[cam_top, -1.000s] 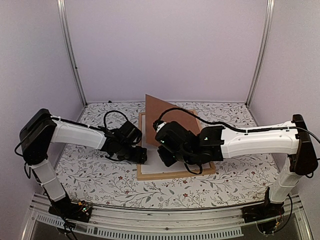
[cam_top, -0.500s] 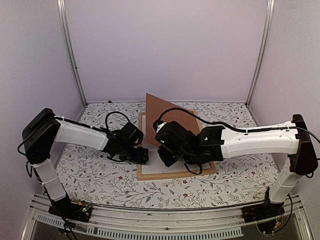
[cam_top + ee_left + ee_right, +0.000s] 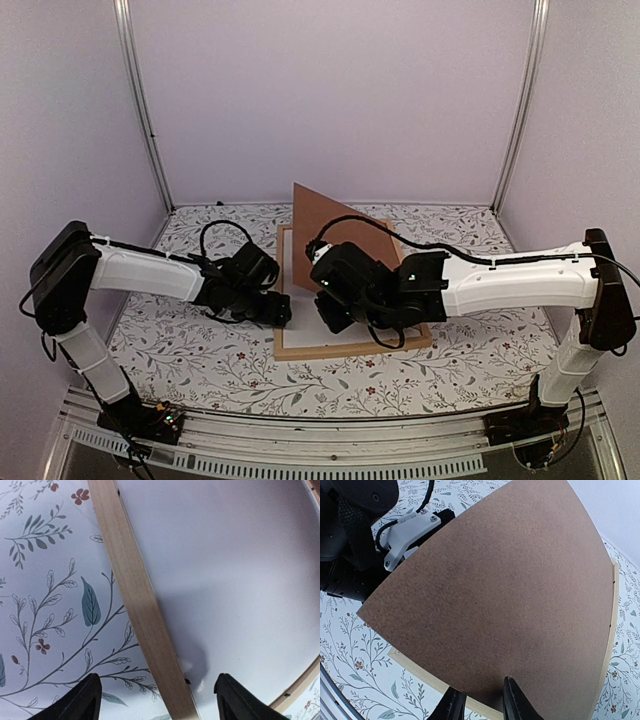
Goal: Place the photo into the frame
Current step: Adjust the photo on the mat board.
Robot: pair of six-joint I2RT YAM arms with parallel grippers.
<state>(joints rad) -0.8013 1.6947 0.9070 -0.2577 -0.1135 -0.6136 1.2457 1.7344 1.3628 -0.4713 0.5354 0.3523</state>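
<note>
The light wood frame [image 3: 345,347] lies flat on the table. A white sheet [image 3: 298,322] fills it; no cat print shows, so I cannot tell whether it is the photo's back. My left gripper [image 3: 281,311] is open low over the frame's left bar [image 3: 134,587], one finger on each side of it, with the white sheet [image 3: 235,565] to the right. My right gripper [image 3: 334,317] is part open at the lower edge of the brown backing board [image 3: 325,218], which is tilted up over the frame. The right wrist view shows the board [image 3: 495,590] against the parted fingers.
The table has a floral cloth [image 3: 190,350]. Lilac walls and metal posts [image 3: 140,100] close in the back and sides. The left arm's wrist [image 3: 355,535] sits just left of the raised board. The frame's bar [image 3: 415,669] shows under the board's edge.
My left arm has shifted slightly to the left, with its gripper staying at the frame's left bar. My right arm and the board have not visibly moved.
</note>
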